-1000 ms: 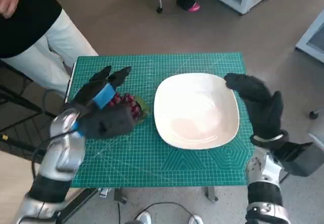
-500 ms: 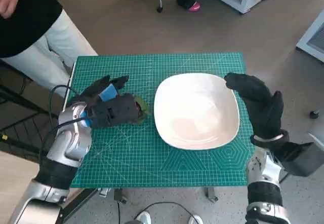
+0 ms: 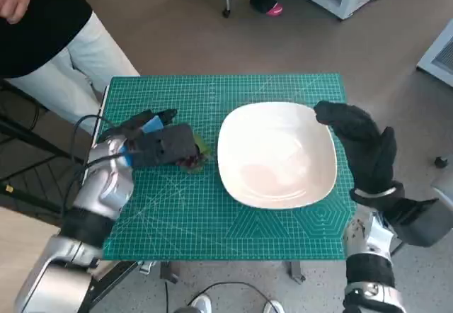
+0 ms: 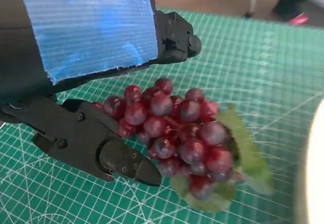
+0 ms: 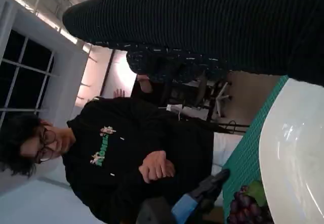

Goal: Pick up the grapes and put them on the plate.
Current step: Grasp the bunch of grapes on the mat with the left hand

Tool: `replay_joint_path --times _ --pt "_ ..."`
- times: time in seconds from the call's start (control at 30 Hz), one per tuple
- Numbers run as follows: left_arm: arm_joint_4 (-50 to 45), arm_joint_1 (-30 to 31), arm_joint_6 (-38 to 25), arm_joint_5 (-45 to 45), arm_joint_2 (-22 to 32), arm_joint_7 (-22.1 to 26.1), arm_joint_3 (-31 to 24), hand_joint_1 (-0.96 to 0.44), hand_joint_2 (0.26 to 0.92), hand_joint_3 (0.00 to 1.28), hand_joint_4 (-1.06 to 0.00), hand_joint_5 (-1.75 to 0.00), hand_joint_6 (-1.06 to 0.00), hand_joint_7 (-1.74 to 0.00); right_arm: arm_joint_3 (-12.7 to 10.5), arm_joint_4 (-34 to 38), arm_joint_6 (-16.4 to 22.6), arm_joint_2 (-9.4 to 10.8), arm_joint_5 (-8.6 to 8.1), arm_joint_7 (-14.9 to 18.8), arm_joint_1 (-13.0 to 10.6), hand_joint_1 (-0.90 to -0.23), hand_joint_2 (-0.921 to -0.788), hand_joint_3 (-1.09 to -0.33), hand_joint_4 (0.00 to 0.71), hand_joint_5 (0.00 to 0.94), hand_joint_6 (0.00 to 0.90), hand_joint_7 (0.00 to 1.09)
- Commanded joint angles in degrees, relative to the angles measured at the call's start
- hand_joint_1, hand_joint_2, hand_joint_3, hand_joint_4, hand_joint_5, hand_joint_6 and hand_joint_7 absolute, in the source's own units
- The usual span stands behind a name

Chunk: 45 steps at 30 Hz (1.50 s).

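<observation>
The left hand (image 3: 159,145) cups over the red grapes (image 4: 177,133) on the green-matted table (image 3: 212,214), fingers (image 4: 121,158) curling beside the bunch to gather it. The right hand (image 3: 361,143), fingers loosely spread, hovers above the white plate's (image 3: 276,157) rim.

- Head view looks steeply down on the green mat (image 3: 212,207).
- Left wrist view sits close over the grapes (image 4: 182,138).
- Right wrist view, turned sideways, also shows the grapes beside the plate (image 5: 293,148).
</observation>
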State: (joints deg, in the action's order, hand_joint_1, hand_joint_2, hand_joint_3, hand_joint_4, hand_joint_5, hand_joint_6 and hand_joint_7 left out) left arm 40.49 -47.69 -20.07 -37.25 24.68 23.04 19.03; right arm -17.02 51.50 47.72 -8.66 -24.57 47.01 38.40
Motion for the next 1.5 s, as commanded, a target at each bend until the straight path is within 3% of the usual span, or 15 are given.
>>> replay_joint_path --times 0.03,0.7,1.5 --pt "7.56 -3.77 2.31 0.55 -1.92 -1.95 1.45 -0.38 0.738 0.00 0.00 0.00 -0.18 0.00 -0.18 0.63 -0.43 -0.06 -0.06 0.16 -1.01 -0.383 -0.921 -0.534 0.557 0.000 0.505 0.00" --pt "28.58 -10.25 11.08 -1.68 -9.54 -10.62 9.08 -0.35 0.738 0.00 0.00 0.00 -0.18 0.00 -0.17 1.25 -0.78 -0.30 -0.21 0.75 -0.70 -0.388 -0.921 -0.539 0.552 0.000 0.500 0.00" --pt "32.68 -10.00 12.99 -0.35 -10.09 -11.61 10.06 -0.32 0.750 0.00 -0.11 -0.02 -0.28 -0.03 -0.75 1.03 -1.24 -0.49 -0.20 0.84 -0.86 -0.391 -0.921 -0.541 0.550 0.000 0.501 0.00"
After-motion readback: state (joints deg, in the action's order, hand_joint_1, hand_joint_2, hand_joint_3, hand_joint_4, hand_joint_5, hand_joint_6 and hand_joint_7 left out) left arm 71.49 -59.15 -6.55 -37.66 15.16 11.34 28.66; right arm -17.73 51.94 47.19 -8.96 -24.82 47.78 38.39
